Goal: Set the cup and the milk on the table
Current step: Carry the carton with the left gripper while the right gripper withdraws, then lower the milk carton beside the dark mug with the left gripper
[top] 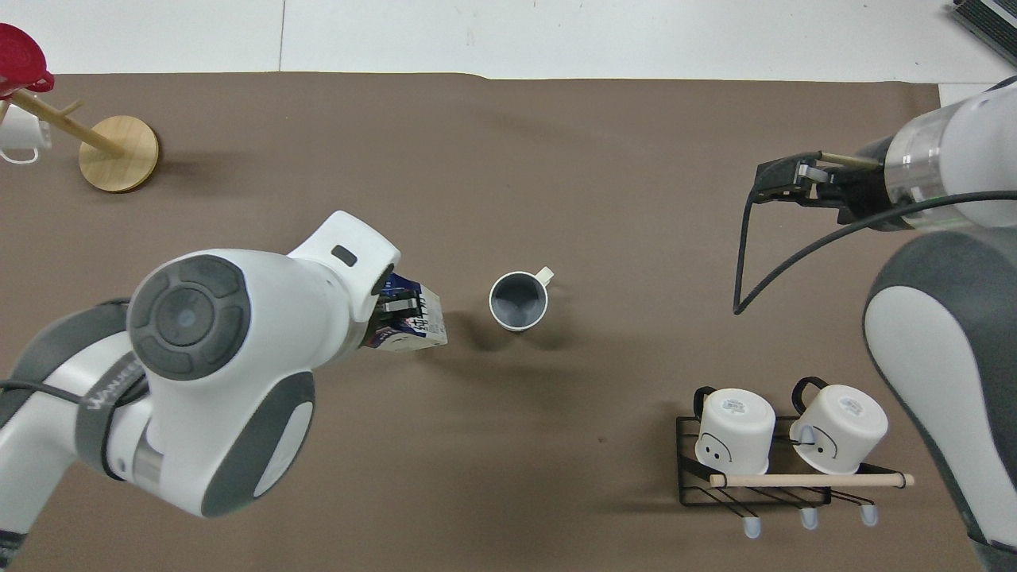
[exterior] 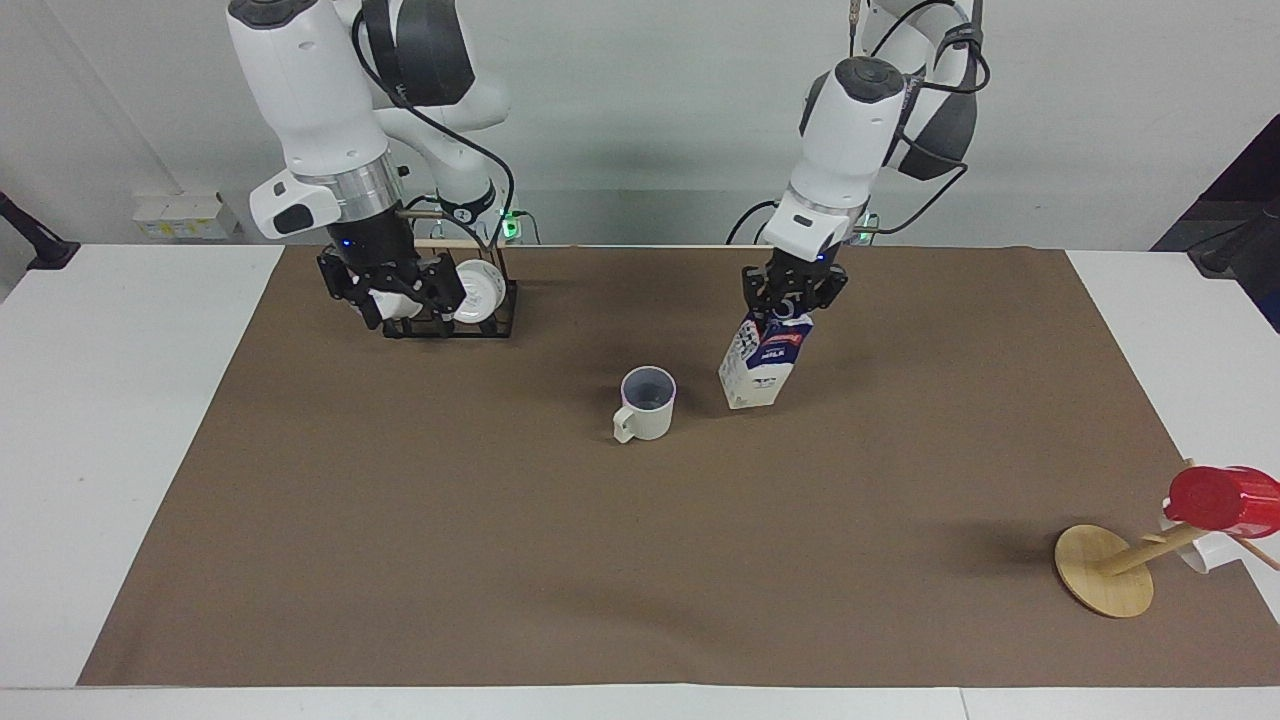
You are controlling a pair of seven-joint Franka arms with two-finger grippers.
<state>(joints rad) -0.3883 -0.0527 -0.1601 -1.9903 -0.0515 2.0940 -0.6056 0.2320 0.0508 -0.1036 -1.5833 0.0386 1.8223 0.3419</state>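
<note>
The cup stands upright on the table's brown sheet, handle toward the right arm's end; it also shows in the overhead view. The milk hangs tilted beside the cup, toward the left arm's end, its base at or just above the sheet. My left gripper is shut on the milk's blue top. My right gripper is open and empty, raised in front of the mug rack and well away from the cup; it also shows in the overhead view.
A black wire rack with two white mugs stands near the robots at the right arm's end. A wooden mug tree with a red cup stands at the left arm's end, farther from the robots.
</note>
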